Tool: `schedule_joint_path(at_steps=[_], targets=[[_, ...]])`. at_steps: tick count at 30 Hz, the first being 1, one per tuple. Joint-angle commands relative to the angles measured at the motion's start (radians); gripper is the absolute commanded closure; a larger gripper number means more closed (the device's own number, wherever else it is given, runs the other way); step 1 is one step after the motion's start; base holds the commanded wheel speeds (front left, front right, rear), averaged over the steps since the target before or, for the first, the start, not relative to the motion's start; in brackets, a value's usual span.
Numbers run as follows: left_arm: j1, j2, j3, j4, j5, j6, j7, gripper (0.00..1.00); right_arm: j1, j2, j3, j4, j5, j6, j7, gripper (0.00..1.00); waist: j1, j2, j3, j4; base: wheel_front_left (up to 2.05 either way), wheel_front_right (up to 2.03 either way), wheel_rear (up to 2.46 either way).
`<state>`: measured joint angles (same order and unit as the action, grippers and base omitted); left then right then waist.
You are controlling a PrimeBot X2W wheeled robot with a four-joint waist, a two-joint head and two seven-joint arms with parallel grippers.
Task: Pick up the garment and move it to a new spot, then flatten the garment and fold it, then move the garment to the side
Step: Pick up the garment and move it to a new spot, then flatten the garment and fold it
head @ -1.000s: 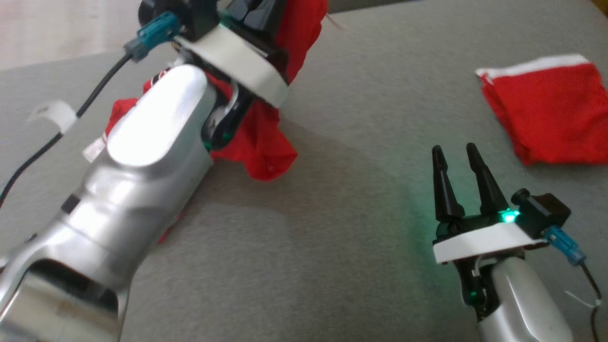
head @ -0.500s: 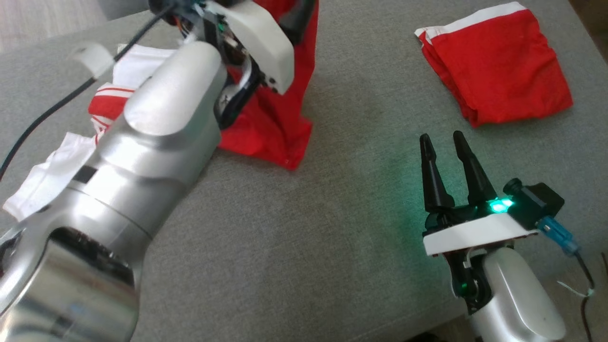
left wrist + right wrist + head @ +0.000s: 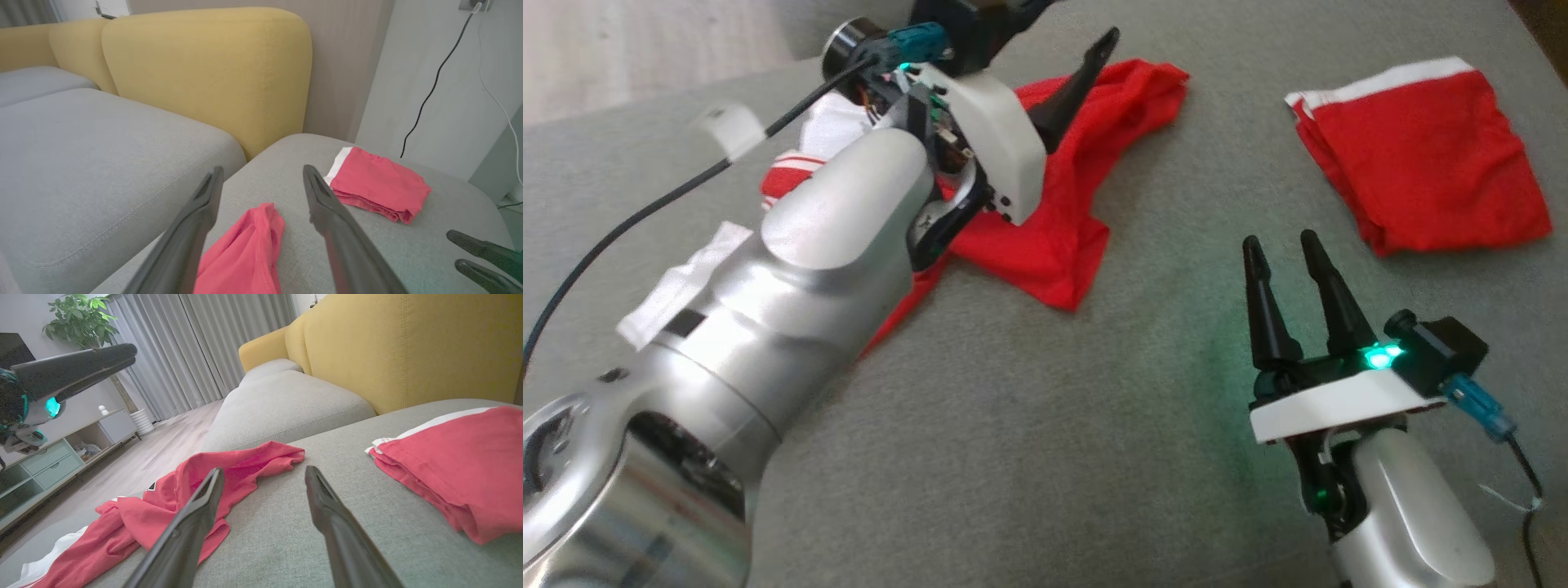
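On the grey sofa cushion, at about 12 o'clock in the head view: the red garment, crumpled and unfolded, lying on the fabric, with a thin tail running toward 8 o'clock beneath the silver left forearm. Above it, also toward 12 o'clock: the left gripper, jaws spread wide, holding nothing, clear of the cloth. Same in the right wrist view: hangs at 10 o'clock, well above the cushion, with a teal glow at its base. In the left wrist view: one end of the garment at 6 o'clock, down on the cushion between the two dark fingers.

At 4 o'clock in the head view: the right gripper, likewise spread wide and empty, fingers pointing toward 12 o'clock, low over bare cushion, well apart from the garment. At 2 o'clock: a second red piece with a white band, folded into a rough rectangle, apart from both grippers. At 9 to 10 o'clock, partly under the left arm: the white part of the same garment, with red stripes, rumpled.

Beyond the cushion in the wrist views: a yellow backrest toward 12 o'clock, grey curtains, and a leafy plant at 11 o'clock.
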<state>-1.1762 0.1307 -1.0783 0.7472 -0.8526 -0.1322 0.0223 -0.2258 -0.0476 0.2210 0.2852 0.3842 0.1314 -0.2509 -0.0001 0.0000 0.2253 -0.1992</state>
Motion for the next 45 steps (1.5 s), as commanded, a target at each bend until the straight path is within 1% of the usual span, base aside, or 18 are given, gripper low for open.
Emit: schedule_joint_path(at_steps=[1, 3, 6, 7, 10, 13, 16, 20, 21, 22, 24, 27, 30, 33, 38, 42, 45], targets=[[-0.051, 0.034, 0.027, -0.014, -0.004, 0.002, -0.035, 0.0, -0.003, -0.003, 0.007, -0.025, -0.013, -0.001, -0.011, 0.0, 0.0001, 0.0, -0.031, 0.033, 0.0, 0.0, 0.0], [-0.043, 0.044, 0.042, -0.004, -0.006, 0.004, -0.085, 0.0, 0.009, -0.003, -0.013, -0.024, -0.024, -0.001, -0.011, 0.0, 0.0001, 0.0, -0.05, 0.064, 0.0, 0.0, 0.0], [-0.01, 0.068, 0.07, 0.006, -0.004, 0.032, -0.179, 0.0, 0.028, -0.003, -0.039, -0.022, -0.042, -0.001, -0.011, 0.0, 0.0001, 0.0, -0.081, 0.116, 0.0, 0.0, 0.0], [-0.01, 0.068, 0.07, 0.006, -0.004, 0.032, -0.179, 0.0, 0.028, -0.003, -0.039, -0.022, -0.042, -0.001, -0.011, 0.0, 0.0001, 0.0, -0.081, 0.116, 0.0, 0.0, 0.0], [0.05, 0.105, 0.081, -0.001, 0.007, 0.06, -0.241, 0.0, 0.048, -0.003, -0.064, -0.021, -0.065, -0.001, -0.011, 0.0, 0.0001, 0.0, -0.108, 0.177, 0.0, 0.0, 0.0], [0.135, 0.15, 0.098, -0.034, 0.027, 0.106, -0.274, 0.0, 0.07, -0.003, -0.086, -0.016, -0.091, -0.001, -0.011, 0.0, 0.0001, 0.0, -0.133, 0.238, 0.0, 0.0, 0.0], [0.245, 0.188, 0.139, -0.101, 0.047, 0.166, -0.283, 0.0, 0.096, -0.003, -0.112, -0.013, -0.112, -0.001, -0.011, 0.0, 0.0001, 0.0, -0.154, 0.292, 0.0, 0.0, 0.0], [0.441, 0.218, 0.258, -0.256, 0.077, 0.244, -0.284, 0.0, 0.126, -0.003, -0.138, -0.012, -0.133, -0.001, -0.011, 0.0, 0.0001, 0.0, -0.172, 0.349, 0.0, 0.0, 0.0], [0.494, 0.221, 0.281, -0.289, 0.089, 0.256, -0.284, 0.0, 0.133, -0.003, -0.142, -0.01, -0.138, -0.001, -0.011, 0.0, 0.0001, 0.0, -0.175, 0.359, 0.0, 0.0, 0.0], [0.589, 0.224, 0.328, -0.348, 0.121, 0.286, -0.284, 0.0, 0.146, -0.003, -0.146, -0.008, -0.146, -0.001, -0.011, 0.0, 0.0001, 0.0, -0.18, 0.375, 0.0, 0.0, 0.0], [0.675, 0.217, 0.386, -0.403, 0.159, 0.321, -0.284, 0.0, 0.155, -0.003, -0.151, -0.006, -0.151, -0.001, -0.011, 0.0, 0.0001, 0.0, -0.183, 0.385, 0.0, 0.0, 0.0], [0.791, 0.197, 0.444, -0.471, 0.233, 0.344, -0.284, 0.0, 0.17, -0.003, -0.154, 0.0, -0.155, -0.001, -0.011, 0.0, 0.0001, 0.0, -0.184, 0.397, 0.0, 0.0, 0.0], [0.874, 0.159, 0.489, -0.508, 0.275, 0.334, -0.284, 0.0, 0.179, -0.003, -0.155, 0.007, -0.168, -0.001, -0.011, 0.0, 0.0001, 0.0, -0.174, 0.411, 0.0, 0.0, 0.0], [0.907, 0.126, 0.525, -0.518, 0.311, 0.31, -0.284, 0.0, 0.177, -0.003, -0.16, 0.015, -0.19, -0.001, -0.005, 0.0, 0.0001, 0.0, -0.163, 0.424, 0.0, 0.0, 0.0], [0.906, 0.082, 0.553, -0.505, 0.361, 0.265, -0.284, 0.0, 0.141, -0.003, -0.154, 0.051, -0.25, -0.001, 0.056, 0.0, 0.0001, 0.0, -0.134, 0.44, 0.0, 0.0, 0.0], [0.889, 0.048, 0.571, -0.485, 0.389, 0.235, -0.284, 0.0, 0.093, -0.003, -0.146, 0.115, -0.316, -0.001, 0.121, 0.0, 0.0001, 0.0, -0.103, 0.455, 0.0, 0.0, 0.0], [0.877, 0.025, 0.578, -0.462, 0.406, 0.213, -0.284, 0.0, 0.053, -0.003, -0.137, 0.163, -0.363, -0.001, 0.136, 0.0, 0.0001, 0.0, -0.083, 0.466, 0.0, 0.0, 0.0]])
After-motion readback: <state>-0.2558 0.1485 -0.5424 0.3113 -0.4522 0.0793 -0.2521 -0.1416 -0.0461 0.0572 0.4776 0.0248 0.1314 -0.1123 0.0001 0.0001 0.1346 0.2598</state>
